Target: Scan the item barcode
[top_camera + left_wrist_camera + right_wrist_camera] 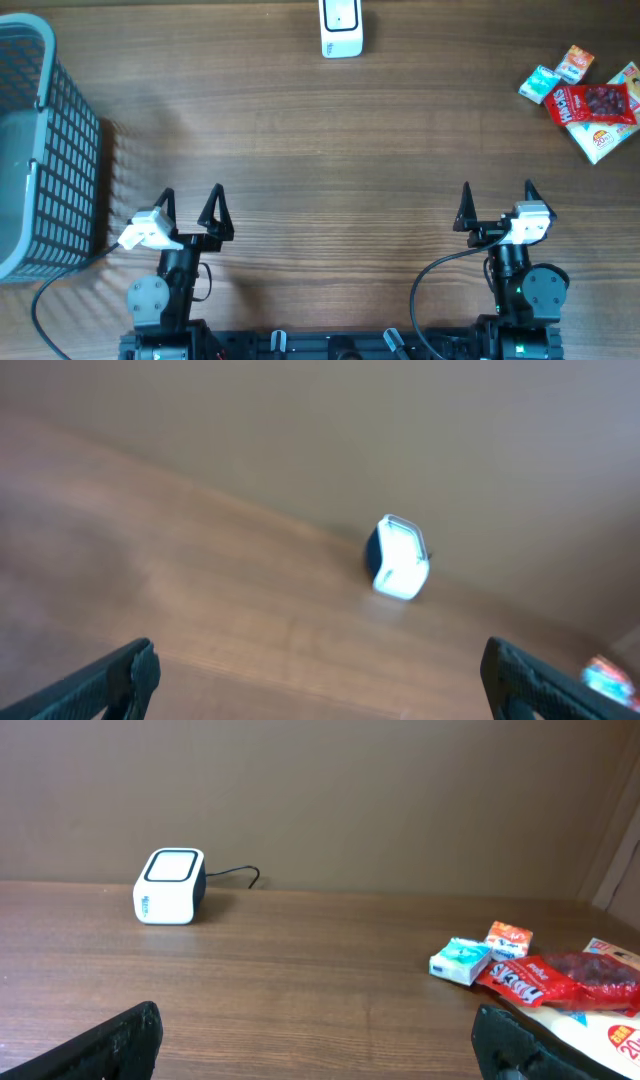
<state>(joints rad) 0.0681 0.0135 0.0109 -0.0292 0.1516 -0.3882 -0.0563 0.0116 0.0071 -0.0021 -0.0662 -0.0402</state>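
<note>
A white barcode scanner (341,28) stands at the far edge of the table; it also shows as a blurred box (400,557) and as a white box with a dark top (169,886). Small snack packs lie at the far right: a red bag (592,104), a teal packet (540,84) and an orange packet (574,63). The red bag (545,978) and teal packet (460,960) also show in the right wrist view. My left gripper (190,197) and right gripper (497,194) both stand open near the front edge, holding nothing.
A grey mesh basket (40,150) stands at the left edge of the table, close to the left arm. A white-and-yellow pack (600,142) lies under the red bag. A cable runs from the scanner's back (235,875).
</note>
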